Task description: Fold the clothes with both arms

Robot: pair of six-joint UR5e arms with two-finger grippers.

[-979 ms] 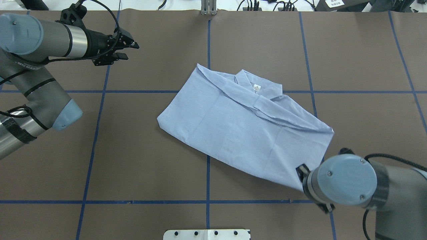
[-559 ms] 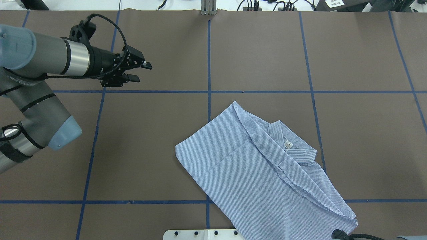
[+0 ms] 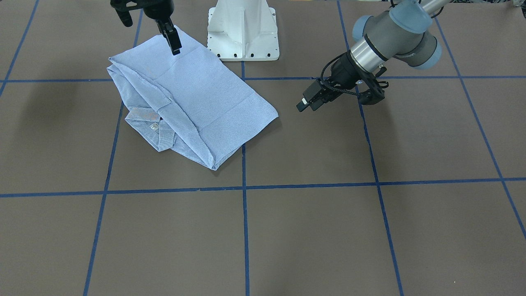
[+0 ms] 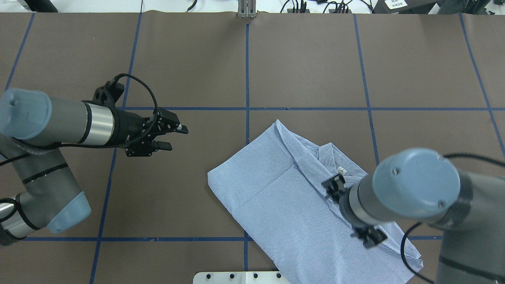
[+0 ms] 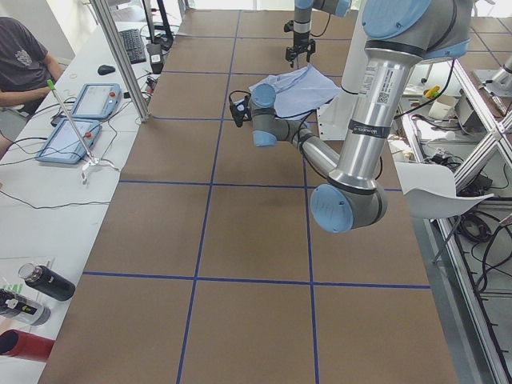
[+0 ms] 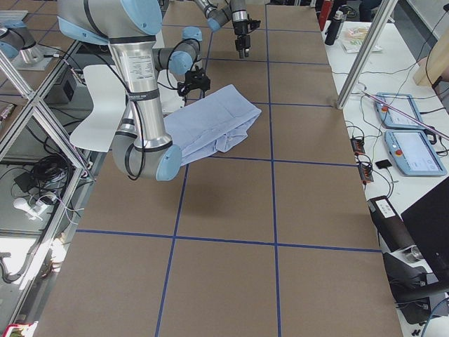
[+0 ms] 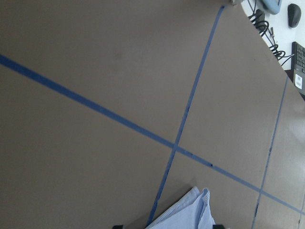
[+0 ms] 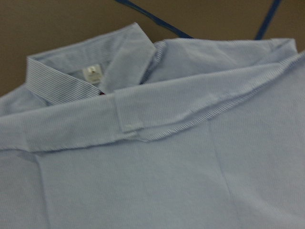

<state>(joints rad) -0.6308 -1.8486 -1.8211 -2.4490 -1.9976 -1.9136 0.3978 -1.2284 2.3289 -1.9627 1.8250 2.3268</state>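
Front camera, shirt: the folded shirt (image 3: 193, 102) lies flat on the brown table (image 3: 328, 230), just beside the white base (image 3: 242, 33), with its collar (image 3: 150, 123) on the side away from the robot.
Front camera, right gripper: the right gripper (image 3: 171, 41) hangs over the shirt's edge nearest the base. I see only one finger clearly, so I cannot tell how wide it stands or whether it touches the cloth.
Front camera, left gripper: the left gripper (image 3: 309, 102) has its fingers apart with nothing between them. It is over bare table, near the shirt's corner but not touching it.
Overhead, shirt: it is in the same place as 0.6 s ago. One second ago it lay further out, in the middle of the table.
Overhead, left gripper: since 0.6 s ago it has crossed the blue tape line (image 4: 197, 108) toward the robot's side.
Overhead, right arm: the right arm (image 4: 414, 185) now covers the collar side of the shirt. 0.6 s ago it was almost out of the picture.
Side cameras, shirt: it lies on the table's robot side, by the base.
Left wrist, shirt: only one corner shows, at the lower edge.
Right wrist, shirt: the cloth fills nearly the whole view, with the collar and its label (image 8: 93, 74) at the top. No finger shows.
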